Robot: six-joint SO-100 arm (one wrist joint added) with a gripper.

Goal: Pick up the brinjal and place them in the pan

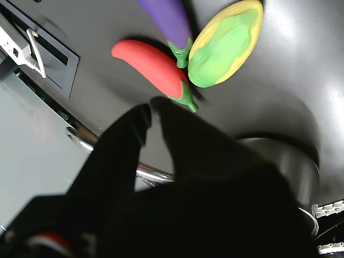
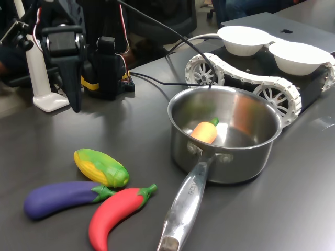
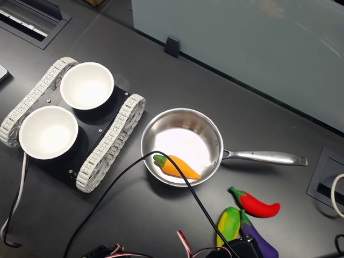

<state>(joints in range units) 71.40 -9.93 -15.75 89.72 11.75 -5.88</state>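
Our gripper hangs empty above the table, jaws slightly apart. The brinjal lies well clear of the pan, touching the corn and chili. We should descend squarely over its purple middle, avoiding both neighbours.

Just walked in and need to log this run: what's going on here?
A small robot arm's gripper, empty with its jaws slightly parted, hovers over three toy vegetables on the dark table: a purple brinjal, a red chili and a corn cob. The brinjal lies untouched. The steel pan beside them holds only a toy carrot.
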